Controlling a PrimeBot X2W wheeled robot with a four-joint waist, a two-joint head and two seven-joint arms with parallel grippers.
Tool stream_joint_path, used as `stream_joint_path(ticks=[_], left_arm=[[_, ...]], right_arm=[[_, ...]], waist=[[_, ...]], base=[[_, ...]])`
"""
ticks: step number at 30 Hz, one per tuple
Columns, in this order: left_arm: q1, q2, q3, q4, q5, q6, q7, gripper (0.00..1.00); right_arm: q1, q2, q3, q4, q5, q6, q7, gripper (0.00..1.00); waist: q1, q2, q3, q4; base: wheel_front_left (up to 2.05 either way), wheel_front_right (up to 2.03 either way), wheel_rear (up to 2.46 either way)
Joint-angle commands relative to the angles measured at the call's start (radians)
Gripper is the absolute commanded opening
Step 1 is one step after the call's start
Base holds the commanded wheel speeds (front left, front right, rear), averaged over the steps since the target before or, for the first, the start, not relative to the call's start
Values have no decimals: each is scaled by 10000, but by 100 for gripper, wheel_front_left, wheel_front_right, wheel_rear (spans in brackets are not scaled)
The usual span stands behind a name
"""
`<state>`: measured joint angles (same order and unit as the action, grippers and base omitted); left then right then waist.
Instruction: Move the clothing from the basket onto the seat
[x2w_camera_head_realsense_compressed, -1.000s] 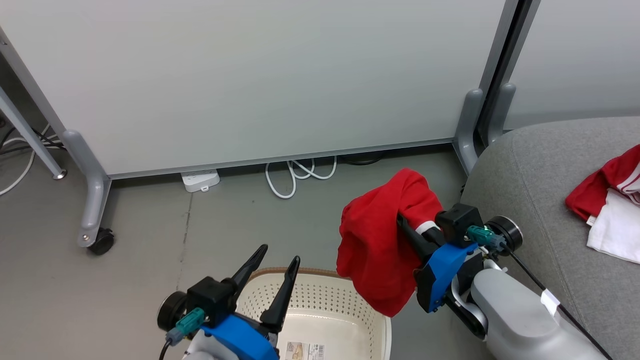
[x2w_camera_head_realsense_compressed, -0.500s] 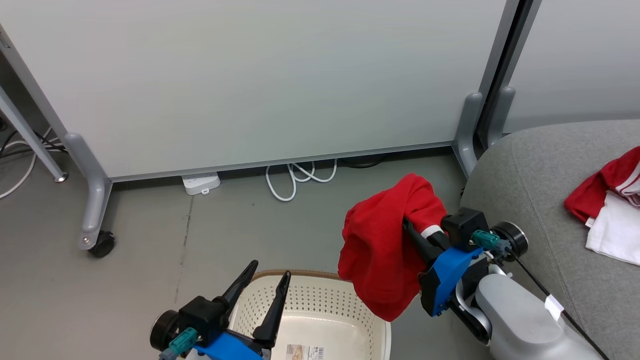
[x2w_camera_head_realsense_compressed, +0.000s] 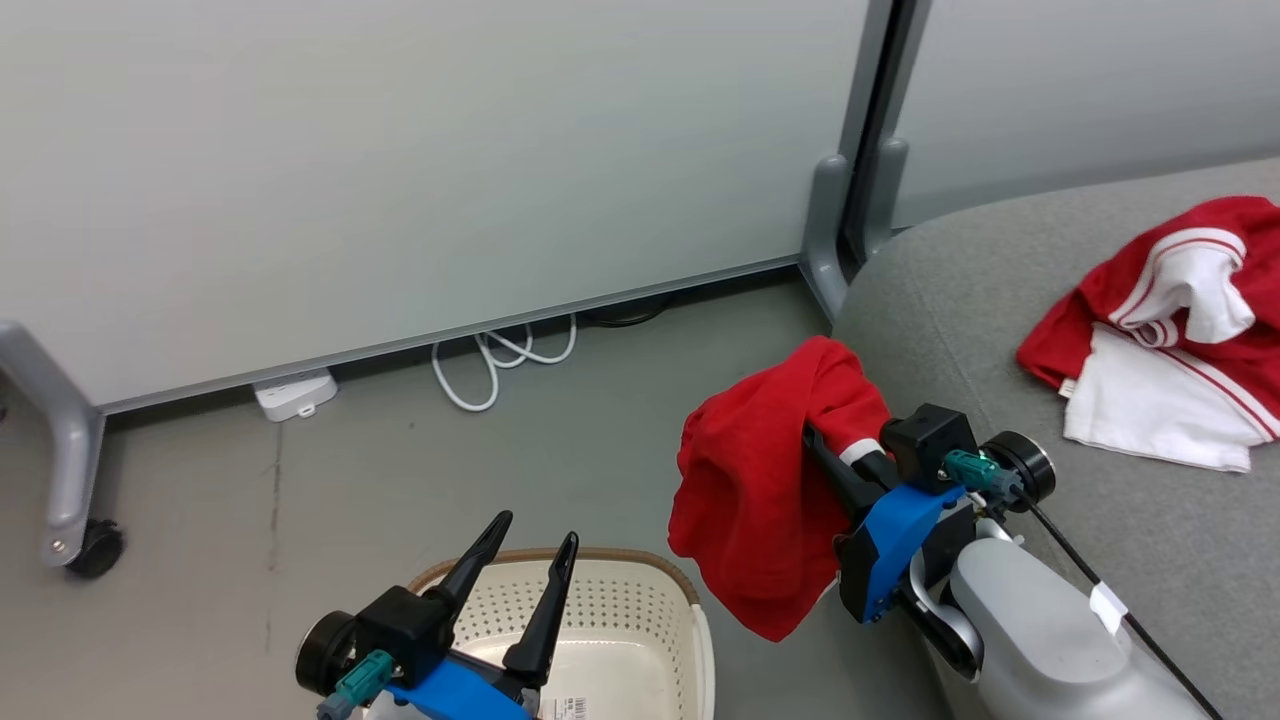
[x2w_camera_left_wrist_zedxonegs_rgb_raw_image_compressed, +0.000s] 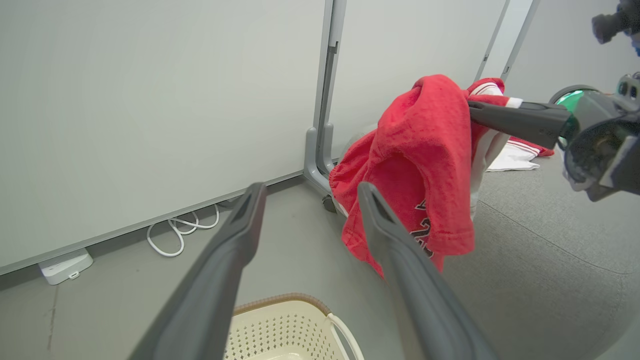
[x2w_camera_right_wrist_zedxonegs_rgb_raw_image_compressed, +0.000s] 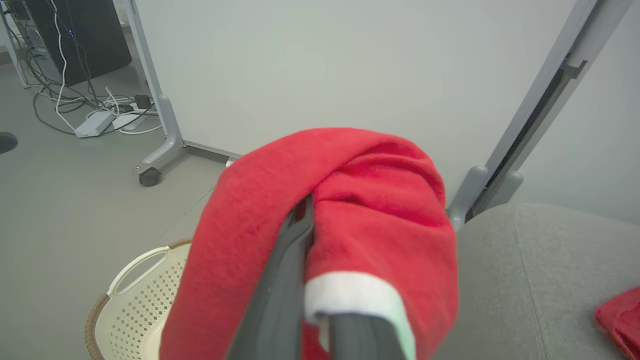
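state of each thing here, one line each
left pincer: open, holding nothing, over the basket
right pincer: shut on the red shirt
red shirt: bunched, hanging in the air beside the seat
red-and-white shirt: lying crumpled on the seat
basket: upright on the floor

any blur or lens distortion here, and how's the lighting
Head view: sharp, soft even light. Left wrist view: wide-angle stretch makes the left gripper loom large and soft. Right wrist view: the red shirt and right gripper sit close to the lens, blurred.
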<state>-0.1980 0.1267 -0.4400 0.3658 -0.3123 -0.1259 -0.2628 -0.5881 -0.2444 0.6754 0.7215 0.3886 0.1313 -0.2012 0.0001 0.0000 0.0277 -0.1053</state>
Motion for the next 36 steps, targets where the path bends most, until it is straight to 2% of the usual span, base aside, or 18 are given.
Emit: stream_joint_path(ticks=[1,14,21,27,36], left_arm=[[-73,-10,64,-30,89,-18,-29,100],[-228,-44,42,-78,209,-48,-30,100],[-288,26,-65,-27,166,-48,-30,100],[-376,72,-150,10,165,-49,-30,100],[-540,130,-295,38,125,-50,-30,100]], right_arm=[[116,-40,-47,-75,-50,-11,32,0],[270,-21,-374,-310,-218,-11,112,0],[366,13,-527,-380,-281,-11,84,0],[430,49,-603,-406,-305,-11,48,0],[398,88,-1014,-392,-262,-11,-6,0]], waist=[[-1,0,58,-560],[-1,0,268,-2581],[-1,0,409,-3404],[-1,0,544,-3766],[-1,0,725,-3789]], base=[[0,0,0],[0,0,0],[0,0,0],[0,0,0],[0,0,0]])
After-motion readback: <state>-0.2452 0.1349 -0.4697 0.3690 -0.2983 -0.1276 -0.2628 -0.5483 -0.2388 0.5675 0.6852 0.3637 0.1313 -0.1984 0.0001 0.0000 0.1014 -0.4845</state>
